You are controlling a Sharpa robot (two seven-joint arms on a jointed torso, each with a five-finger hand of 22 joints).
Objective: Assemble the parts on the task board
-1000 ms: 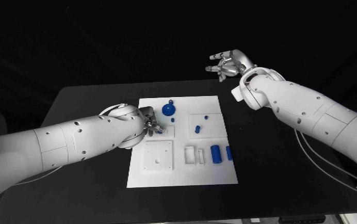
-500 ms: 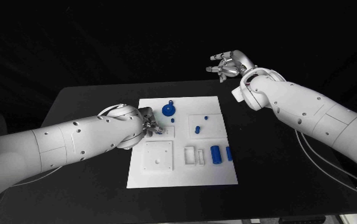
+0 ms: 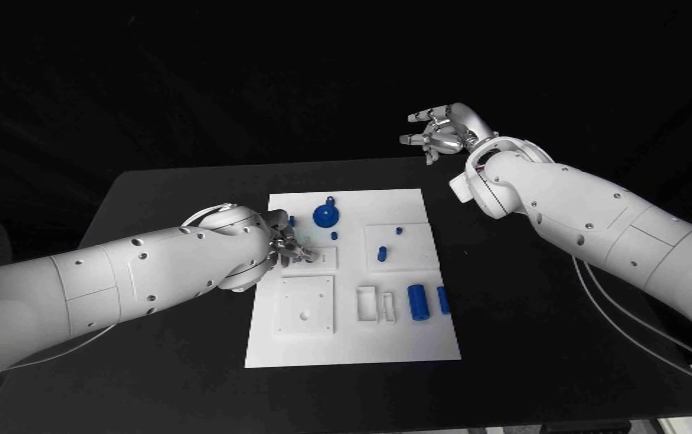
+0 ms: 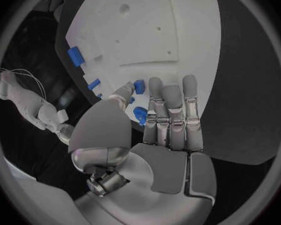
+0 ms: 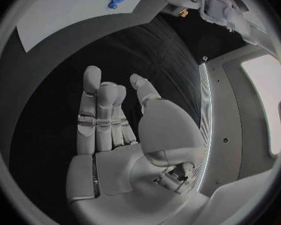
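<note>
Blue parts dot our white board; left robot hand is close to one, right robot hand hangs released above the worktop.

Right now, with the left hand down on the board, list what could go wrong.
1. The left hand has its fingers close to a small blue part, but whether they hold it cannot be told; a weak pinch could drop it.
2. The left forearm lies along the task board edge, so a sweep might push the board or knock the blue round part.
3. The right hand hangs open past the table, too far away to steady anything.
</note>
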